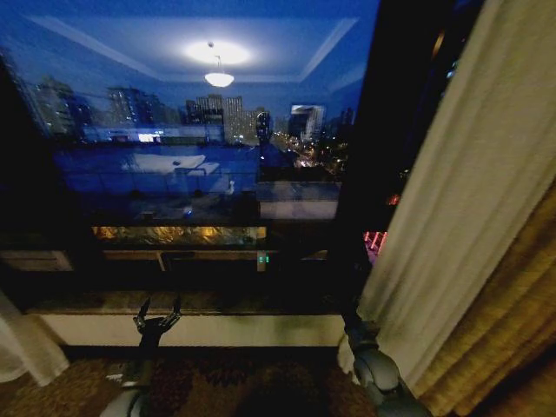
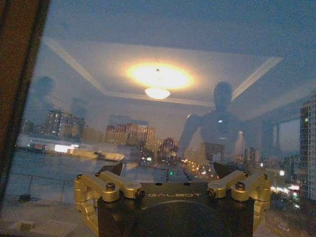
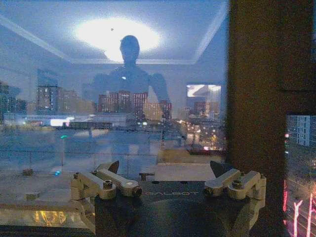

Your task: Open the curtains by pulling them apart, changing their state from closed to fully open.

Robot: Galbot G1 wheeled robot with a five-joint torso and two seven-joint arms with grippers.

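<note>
I look out through a dark night window (image 1: 200,148) with the city lit beyond and the ceiling lamp reflected in the glass, and the tall sheer cream-white pleated fabric curtains are drawn off to the sides: the right panel (image 1: 460,191) hangs in a broad slanted sweep at the right of the window, lying just in front of the thick golden-brown drape (image 1: 512,321), while only a small bunched piece of the left panel (image 1: 22,347) shows low at the far left edge. My left end effector (image 1: 157,314) stands upright near the stone sill (image 1: 200,302), its two dark fingers spread apart with nothing between them. In the left wrist view the same left end effector (image 2: 168,170) faces bare glass, its gold linkages splayed. My right end effector (image 1: 358,328) sits low beside the lower hem of the right panel; in the head view I cannot tell whether it touches the cloth. The right wrist view shows the right end effector (image 3: 165,168) parted and empty, pointed at glass and the dark window frame (image 3: 261,98). I judge this fabric light, limp and yielding: it will fold and slide rather than push, so shoving it gains little. I would pinch several pleats together along the inner edge, at mid height, and draw sideways gently, since the thin weave could snag or slip from a shallow grip.
</note>
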